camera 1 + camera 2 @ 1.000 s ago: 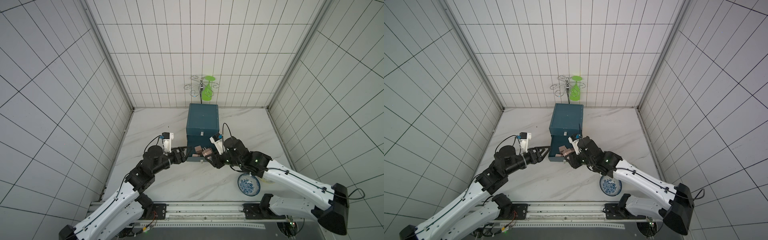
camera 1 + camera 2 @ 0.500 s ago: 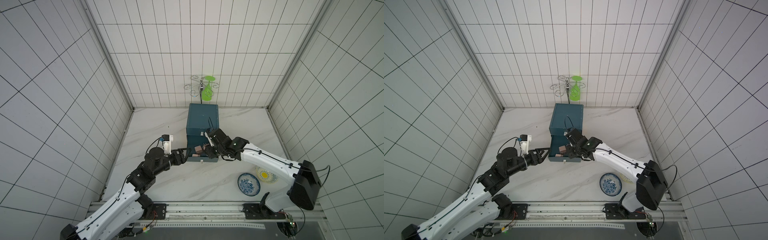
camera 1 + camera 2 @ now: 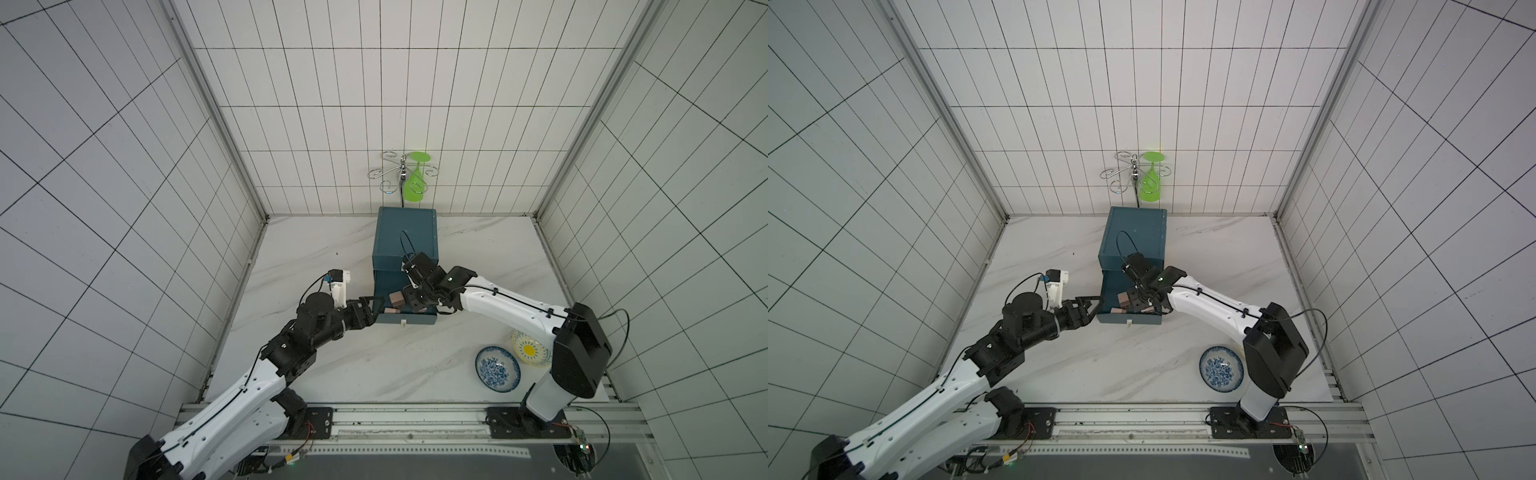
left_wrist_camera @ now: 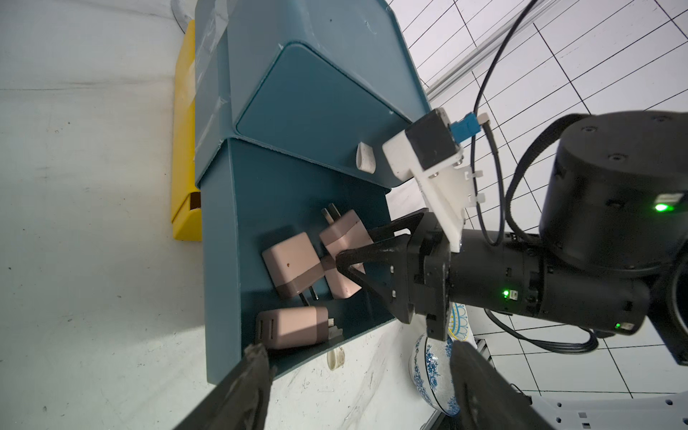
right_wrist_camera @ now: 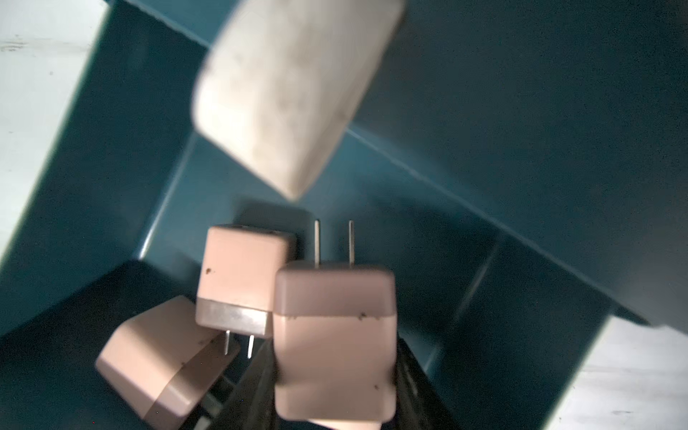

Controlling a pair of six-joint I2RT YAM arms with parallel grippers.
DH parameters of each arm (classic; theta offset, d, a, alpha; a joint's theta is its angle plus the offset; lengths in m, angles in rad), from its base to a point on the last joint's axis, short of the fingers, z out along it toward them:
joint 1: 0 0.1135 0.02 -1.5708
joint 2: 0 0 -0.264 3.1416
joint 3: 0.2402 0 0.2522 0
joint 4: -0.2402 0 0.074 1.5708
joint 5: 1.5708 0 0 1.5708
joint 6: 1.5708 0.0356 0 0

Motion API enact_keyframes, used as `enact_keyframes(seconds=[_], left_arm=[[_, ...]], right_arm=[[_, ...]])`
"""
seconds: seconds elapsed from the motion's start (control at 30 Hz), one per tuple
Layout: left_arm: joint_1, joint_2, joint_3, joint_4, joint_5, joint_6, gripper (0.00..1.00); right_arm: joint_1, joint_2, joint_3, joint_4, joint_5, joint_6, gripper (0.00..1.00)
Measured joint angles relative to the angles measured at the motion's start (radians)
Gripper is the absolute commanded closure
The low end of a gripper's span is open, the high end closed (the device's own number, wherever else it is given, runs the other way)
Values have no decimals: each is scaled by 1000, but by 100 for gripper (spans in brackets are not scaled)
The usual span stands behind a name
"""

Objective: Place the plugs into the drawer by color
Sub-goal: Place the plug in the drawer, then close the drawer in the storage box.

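Grip | right hand (image 4: 354, 247) clamps pink plug (image 5: 335, 335) | left hand (image 4: 359, 355) spread wide

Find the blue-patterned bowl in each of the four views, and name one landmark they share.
A top view: blue-patterned bowl on the table near the right arm, beside a yellow-centred bowl.
A top view: same spot, right against that arm.
Left wrist: partly seen, beyond the front wall of the open drawer.
Right wrist: not in it.
Shared landmark: the open drawer holding pink plugs, seen in all four.
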Motion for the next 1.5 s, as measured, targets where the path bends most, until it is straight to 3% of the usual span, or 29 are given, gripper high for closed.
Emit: enact_keyframes(seconds=[0.13,0.37,0.57,0.9,1.17,1.23,1.27,1.3,1.4,1.5], left_arm=[[0,19,-1,17,6,0,22],[0,35,-1,17,16,0,22],[0,39,-1,25,21,0,22],[0,63,26,15,-26,16,22],[108,255,338,-77,-86,158,25],[143,346,454,-116,-97,210,34],[154,391,509,-137,-100,231,43],[167,447,570,-159,-99,260,46],[194,597,714,-210,-76,338,46],[207,703,769,-240,-69,387,46]], right_arm=[[5,36,45,-16,-1,-11,69],[5,60,67,-19,19,-9,47],[4,59,67,-38,32,-6,40],[16,-19,60,-37,50,10,40],[88,-386,-104,56,-11,42,40],[148,-433,-155,88,-38,39,40],[169,-444,-179,108,-58,37,40],[193,-453,-214,132,-95,34,40],[230,-440,-289,188,-178,17,45],[231,-394,-312,209,-216,-9,48]])
